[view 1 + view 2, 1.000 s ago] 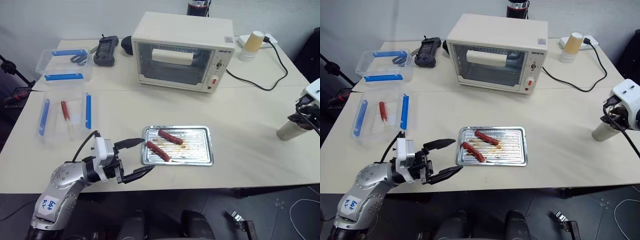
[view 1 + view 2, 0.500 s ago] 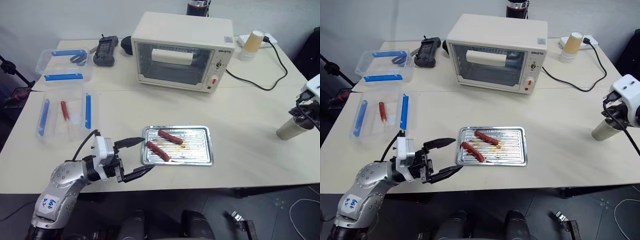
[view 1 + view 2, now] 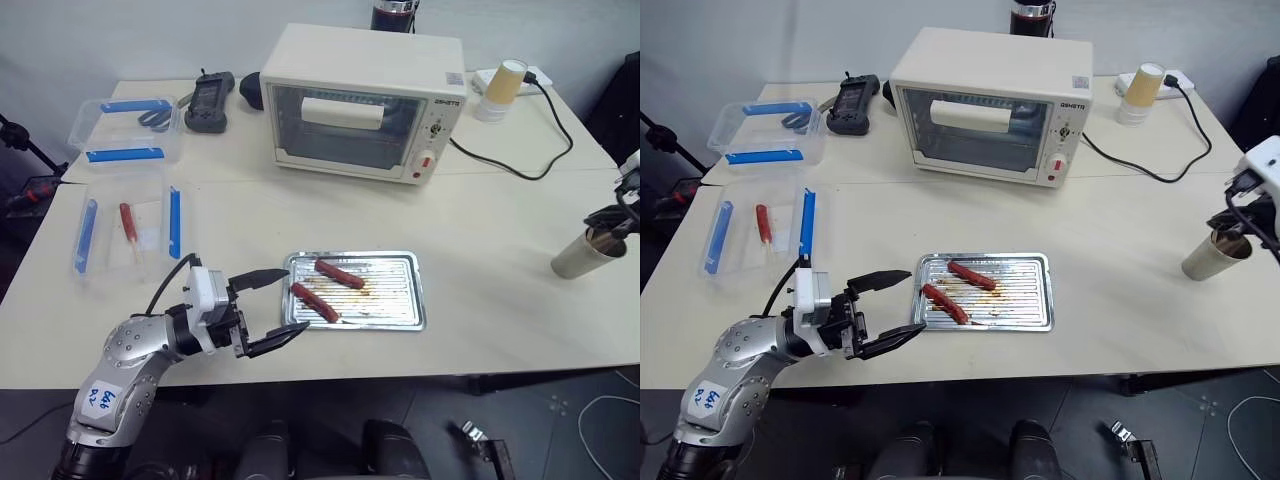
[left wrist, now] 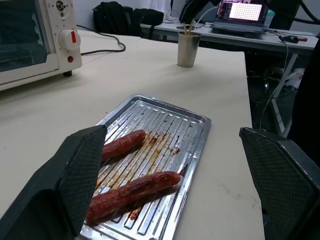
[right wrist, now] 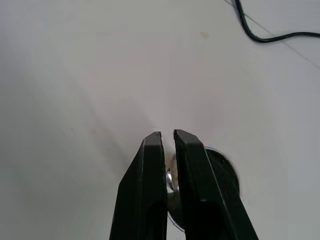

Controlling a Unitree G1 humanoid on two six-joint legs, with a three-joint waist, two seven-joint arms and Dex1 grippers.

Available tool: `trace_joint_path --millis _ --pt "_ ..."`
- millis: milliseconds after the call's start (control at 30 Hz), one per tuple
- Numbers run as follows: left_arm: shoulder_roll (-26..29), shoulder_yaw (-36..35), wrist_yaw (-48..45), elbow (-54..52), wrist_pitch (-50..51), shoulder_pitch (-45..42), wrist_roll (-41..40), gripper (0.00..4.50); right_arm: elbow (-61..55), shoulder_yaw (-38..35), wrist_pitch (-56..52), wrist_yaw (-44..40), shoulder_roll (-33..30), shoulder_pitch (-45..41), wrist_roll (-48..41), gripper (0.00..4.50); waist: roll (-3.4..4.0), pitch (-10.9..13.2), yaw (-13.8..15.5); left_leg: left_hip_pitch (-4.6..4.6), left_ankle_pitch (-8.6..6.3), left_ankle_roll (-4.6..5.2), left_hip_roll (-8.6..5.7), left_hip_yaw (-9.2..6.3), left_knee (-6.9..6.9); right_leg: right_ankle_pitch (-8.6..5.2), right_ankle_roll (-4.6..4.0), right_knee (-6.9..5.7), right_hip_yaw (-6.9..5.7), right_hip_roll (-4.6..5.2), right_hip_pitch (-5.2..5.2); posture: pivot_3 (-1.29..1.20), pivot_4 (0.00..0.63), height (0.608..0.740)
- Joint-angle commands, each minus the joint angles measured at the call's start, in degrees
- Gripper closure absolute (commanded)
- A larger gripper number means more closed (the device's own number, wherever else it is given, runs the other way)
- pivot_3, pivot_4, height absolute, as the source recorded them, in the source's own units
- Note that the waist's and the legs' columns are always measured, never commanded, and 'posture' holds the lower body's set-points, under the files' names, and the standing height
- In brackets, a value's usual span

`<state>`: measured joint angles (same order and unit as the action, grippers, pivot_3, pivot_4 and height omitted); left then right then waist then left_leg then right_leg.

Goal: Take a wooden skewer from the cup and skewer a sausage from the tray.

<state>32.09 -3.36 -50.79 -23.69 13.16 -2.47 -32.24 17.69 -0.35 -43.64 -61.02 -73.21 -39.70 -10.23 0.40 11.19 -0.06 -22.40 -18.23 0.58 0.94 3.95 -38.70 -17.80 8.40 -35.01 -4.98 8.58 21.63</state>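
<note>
Right pincer (image 5: 168, 137) risen, now clenched above cup (image 3: 1206, 255); left pincer (image 3: 270, 307) spread wide, empty.

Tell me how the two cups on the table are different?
The plain silver metal cup stands near the table's right edge, just under the right gripper; the tan-and-white paper cup stands at the far back, beside the cream toaster oven. The metal cup is one colour with a dark inside; the other has a tan top and white bottom. The metal cup stands upright; the other is upside down.
</note>
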Motion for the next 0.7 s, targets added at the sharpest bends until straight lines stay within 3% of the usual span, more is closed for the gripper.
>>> trace_joint_path --millis 33,133,333,700 --pt "0.14 -0.85 -0.18 -1.14 -0.87 0.86 -0.14 0.00 -1.47 -2.69 2.00 0.43 -0.92 -1.12 0.33 4.10 0.02 -0.01 -0.01 0.01 0.00 0.00 0.00 0.00 0.01 0.00 0.00 0.00 -0.01 -0.01 0.00 0.00 0.150 0.740" --pt "0.06 -0.94 0.06 -1.51 -0.81 1.39 -0.18 0.00 -2.27 -2.73 3.11 0.35 -1.08 -1.10 0.40 3.57 0.02 -0.01 -0.01 0.00 0.00 0.00 0.00 0.00 -0.01 0.00 0.00 0.01 0.00 0.00 0.00 0.00 0.150 0.740" --pt "-0.21 -0.60 0.33 -1.41 -0.86 1.34 -0.09 0.00 -1.63 -2.24 6.86 1.21 -1.43 -0.13 1.85 1.61 0.02 -0.01 0.05 -0.01 0.00 0.00 0.00 0.00 -0.06 0.00 0.00 0.00 0.00 0.00 0.00 0.00 0.150 0.740" --pt "-0.58 -0.02 0.19 -0.63 -0.99 0.43 0.27 0.00 5.36 0.62 8.84 0.14 -0.41 -0.33 5.73 1.61 0.02 -0.01 0.01 -0.01 0.00 0.00 0.00 0.08 -0.07 0.00 0.00 -0.01 -0.01 0.00 -0.01 0.00 0.150 0.740"
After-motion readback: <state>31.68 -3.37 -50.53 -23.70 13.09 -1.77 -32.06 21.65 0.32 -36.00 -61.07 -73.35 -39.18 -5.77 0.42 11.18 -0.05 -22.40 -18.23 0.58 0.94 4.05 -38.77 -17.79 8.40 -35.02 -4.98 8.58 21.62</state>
